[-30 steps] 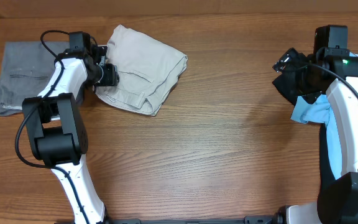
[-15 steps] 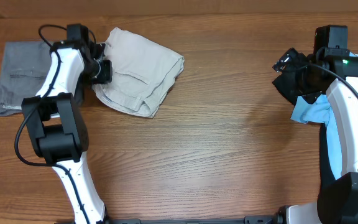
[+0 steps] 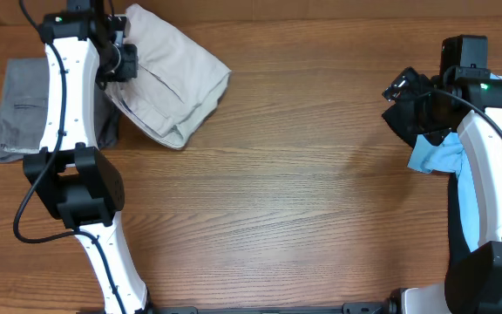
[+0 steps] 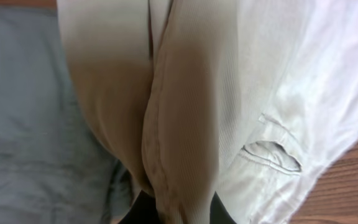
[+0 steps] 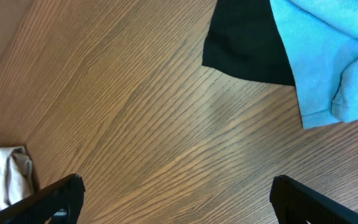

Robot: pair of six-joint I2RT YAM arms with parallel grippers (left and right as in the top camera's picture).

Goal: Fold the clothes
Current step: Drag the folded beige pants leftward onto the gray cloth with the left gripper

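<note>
The beige trousers (image 3: pixel 177 74) hang from the left gripper as a loose folded bundle over the far left part of the table (image 3: pixel 303 192), close to its back edge. The left gripper (image 3: pixel 122 63) is at the left edge of this bundle, and its jaws are closed on a thick fold of the beige cloth. In the left wrist view this fold runs down between the two dark fingers (image 4: pixel 134 216) at the bottom of the picture, and the cloth is bunched and wrinkled there. To the right of the fold a slit pocket (image 4: pixel 272 155) is visible, a little open. The left side of the bundle reaches over the right edge of the grey folded trousers (image 3: pixel 24 105), which lie flat on the table. There is a dark shadow under the beige edge at this place, but whether the two cloths touch I cannot tell

The right gripper (image 5: pixel 176 183) is well apart from the beige trousers, at the right side of the table. Its jaws stand wide and nothing is between them; in the right wrist view only bare wood is seen there. Near it lies a light blue T-shirt (image 5: pixel 328 56), crumpled, and a flat black thing (image 5: pixel 247 43) comes out from under the shirt's edge; what it is I cannot tell
</note>
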